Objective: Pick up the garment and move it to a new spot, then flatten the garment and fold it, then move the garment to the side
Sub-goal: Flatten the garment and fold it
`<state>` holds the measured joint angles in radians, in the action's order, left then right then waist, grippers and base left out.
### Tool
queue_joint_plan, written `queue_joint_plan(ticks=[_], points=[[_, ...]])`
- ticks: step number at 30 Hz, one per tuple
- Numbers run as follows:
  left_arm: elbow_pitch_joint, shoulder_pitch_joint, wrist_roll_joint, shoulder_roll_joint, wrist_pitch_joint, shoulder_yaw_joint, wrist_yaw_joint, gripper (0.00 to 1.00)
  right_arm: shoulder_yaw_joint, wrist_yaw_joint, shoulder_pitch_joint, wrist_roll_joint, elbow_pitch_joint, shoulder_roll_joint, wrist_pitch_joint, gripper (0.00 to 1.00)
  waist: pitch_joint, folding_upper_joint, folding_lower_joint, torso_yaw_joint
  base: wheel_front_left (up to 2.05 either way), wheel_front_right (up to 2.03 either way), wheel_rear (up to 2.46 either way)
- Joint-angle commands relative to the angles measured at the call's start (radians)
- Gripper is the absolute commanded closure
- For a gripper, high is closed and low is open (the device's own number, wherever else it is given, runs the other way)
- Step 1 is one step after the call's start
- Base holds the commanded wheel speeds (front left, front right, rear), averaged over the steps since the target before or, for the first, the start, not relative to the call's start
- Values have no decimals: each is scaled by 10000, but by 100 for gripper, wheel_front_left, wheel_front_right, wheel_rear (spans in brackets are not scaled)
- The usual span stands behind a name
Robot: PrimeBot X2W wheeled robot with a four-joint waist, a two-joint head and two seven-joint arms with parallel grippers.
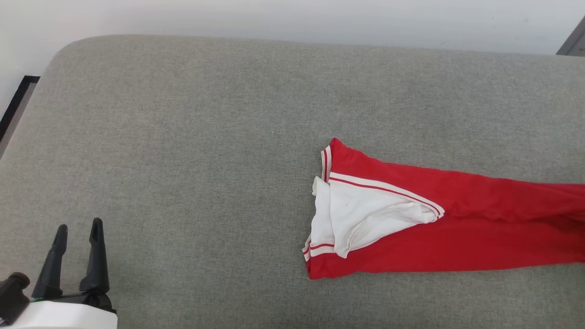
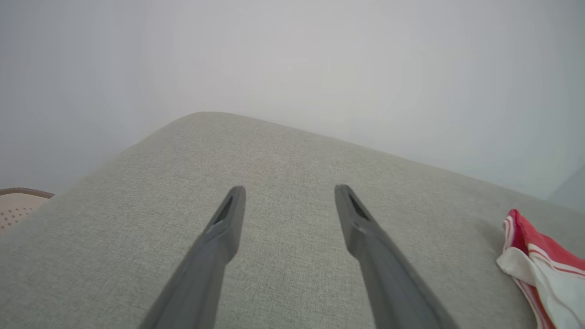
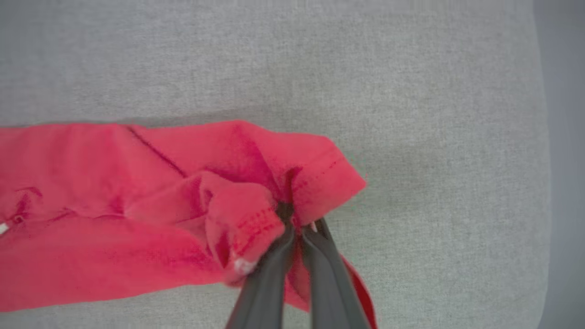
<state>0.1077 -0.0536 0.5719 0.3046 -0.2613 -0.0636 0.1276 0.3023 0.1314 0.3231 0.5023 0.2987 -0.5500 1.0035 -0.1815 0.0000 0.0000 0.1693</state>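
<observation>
Over on the right half of the grey cushion point(image 1: 183, 114), the garment point(image 1: 457, 228) lies folded lengthwise into a long red strip with its long axis running side to side. The collar and white sleeve end sits near the middle of the cushion, and the hem end is out toward the right edge. The right gripper point(image 3: 297, 224) has its 2 fingers pinched tight on the stitched hem at that far-right end, so that arm's got the shirt. The left gripper point(image 1: 78, 228) hovers by the near-left corner, fingers spread wide, holding nothing, well apart from the cloth, with the collar end off to its right. My guess: the strip points pretty much at the left arm, so the right can fold the hem end over toward the collar end. The left looks like the nearer one for grabbing the collar end as the folding goes on.
</observation>
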Motion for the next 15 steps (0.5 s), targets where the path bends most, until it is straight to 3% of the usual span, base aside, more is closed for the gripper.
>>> queue_joint_plan(ticks=[1,10,15], points=[[-6,-109,154,16,-46,34,30,0,-136,-14,-68,152,-338,118,88,100,18,0,0,-13,0,0,0],[99,125,230,12,-46,261,31,0,-1679,-11,-619,834,-3151,993,673,100,-14,0,0,232,0,0,0],[179,315,338,-14,-46,473,32,0,-2853,-11,-374,774,-3868,1666,738,100,-62,0,0,570,0,0,0]])
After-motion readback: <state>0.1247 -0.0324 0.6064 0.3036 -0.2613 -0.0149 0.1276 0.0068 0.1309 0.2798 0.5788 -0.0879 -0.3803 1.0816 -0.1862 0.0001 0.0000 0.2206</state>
